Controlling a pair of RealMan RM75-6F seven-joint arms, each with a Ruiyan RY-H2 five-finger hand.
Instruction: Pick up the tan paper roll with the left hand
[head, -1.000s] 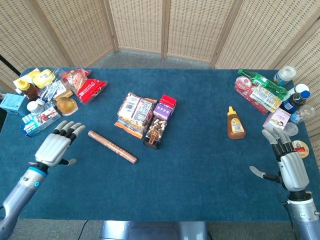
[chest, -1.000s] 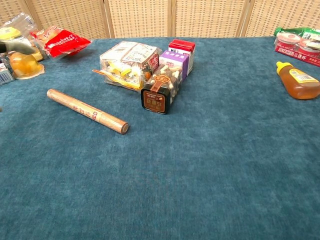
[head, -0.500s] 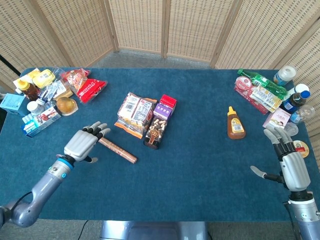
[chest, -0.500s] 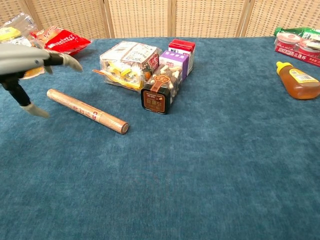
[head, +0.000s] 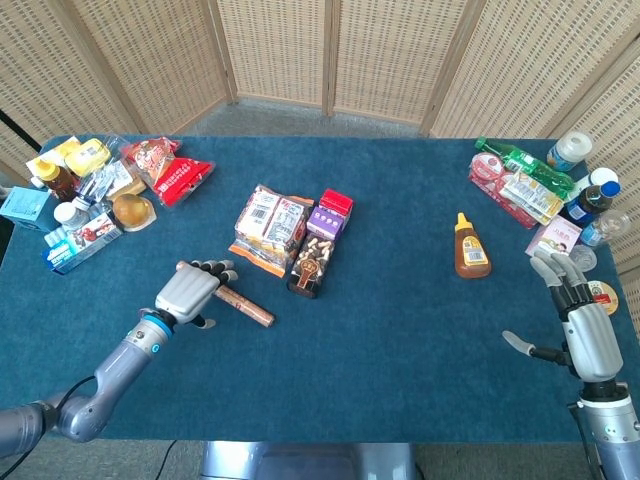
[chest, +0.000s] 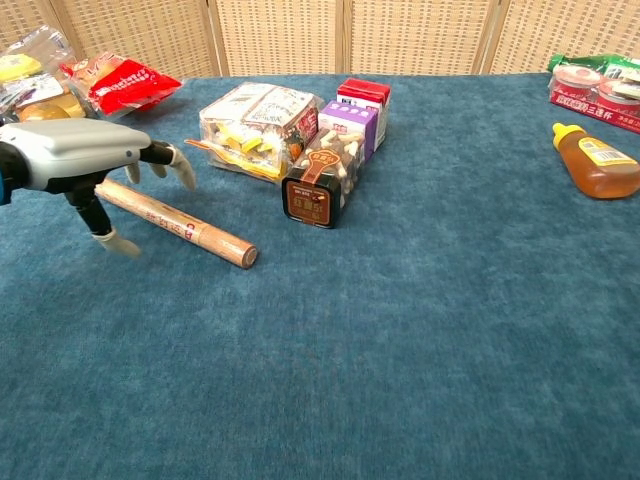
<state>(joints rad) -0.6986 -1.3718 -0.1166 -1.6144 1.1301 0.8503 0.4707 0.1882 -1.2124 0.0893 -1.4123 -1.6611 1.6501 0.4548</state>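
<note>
The tan paper roll lies flat on the blue table, slanting from upper left to lower right. My left hand hovers over the roll's left half, palm down, fingers spread and curved past its far side, thumb on the near side. It holds nothing, and the roll's left part is partly hidden under it. At the table's right edge my right hand stays open with fingers pointing up, seen only in the head view.
Snack packs, a purple carton and a dark box stand just right of the roll. A honey bottle lies right of centre. Packages crowd the left and right far corners.
My left hand has moved right and forward from the table's left side until it hangs over the roll. The roll and my right hand have not moved.
</note>
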